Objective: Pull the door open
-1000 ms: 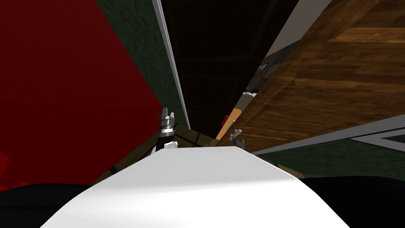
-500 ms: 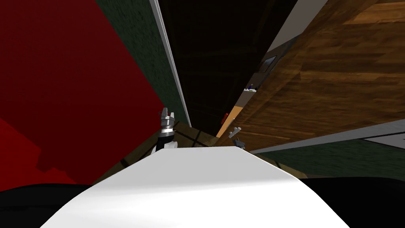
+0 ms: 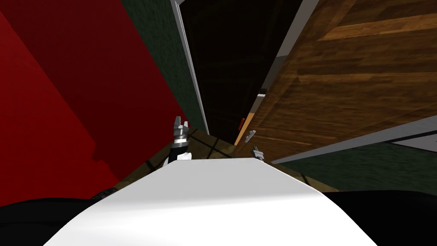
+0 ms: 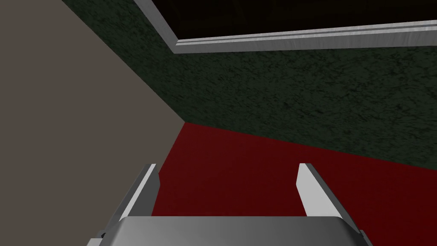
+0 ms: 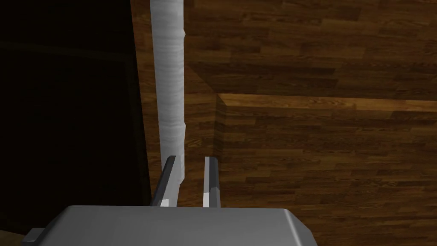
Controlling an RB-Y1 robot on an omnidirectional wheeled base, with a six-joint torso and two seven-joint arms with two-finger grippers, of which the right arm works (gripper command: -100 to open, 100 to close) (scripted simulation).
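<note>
Your right gripper [image 5: 190,179] sits partly open with the door handle [image 5: 170,85] running ahead from its fingertips, placed to drag the wooden door [image 5: 320,149] behind it; the left gripper [image 4: 226,188] idles released.

Left forearm [image 3: 177,150]: black casing, white collar at its lower end, ribbed silver ring at the wrist, small grey head beyond with two short pale prongs.

Left tool [image 4: 227,168]: body a flat grey box, shaded from light to darker across its face. Left fingers [image 4: 315,192]: pale grey blades, slant-cut at the tips, one face darker.

Right tool [image 5: 190,159]: grey box with bevelled corners. Right fingers [image 5: 211,179]: thin, dark grey, a bright patch low on each.
</note>
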